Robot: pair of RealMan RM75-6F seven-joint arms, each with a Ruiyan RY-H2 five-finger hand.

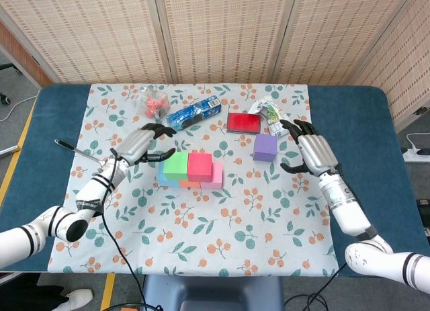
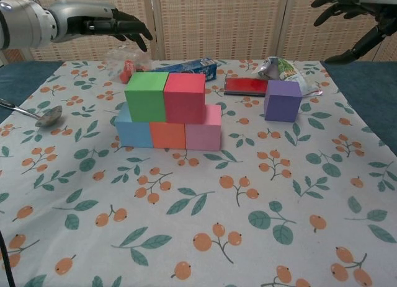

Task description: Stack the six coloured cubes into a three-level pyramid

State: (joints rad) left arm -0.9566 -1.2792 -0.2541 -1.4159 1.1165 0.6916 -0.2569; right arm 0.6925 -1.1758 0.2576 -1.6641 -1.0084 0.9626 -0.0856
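A blue cube [image 2: 133, 130], an orange cube [image 2: 168, 135] and a pink cube [image 2: 204, 130] form a row on the floral cloth. On top of them sit a green cube [image 2: 146, 96] [image 1: 175, 166] and a red cube [image 2: 184, 97] [image 1: 199, 163], side by side. The purple cube [image 2: 282, 100] [image 1: 265, 147] stands alone to the right. My left hand [image 1: 139, 145] [image 2: 105, 25] hovers open to the left of the stack, touching nothing. To the right of the purple cube, my right hand [image 1: 313, 152] [image 2: 355, 8] is open and apart from it.
A metal spoon [image 1: 87, 155] lies left of the stack. Behind it are a plastic bag with red items [image 1: 152, 104], a blue snack pack [image 1: 194, 113], a red flat box [image 1: 243, 122] and a crumpled wrapper [image 1: 267, 112].
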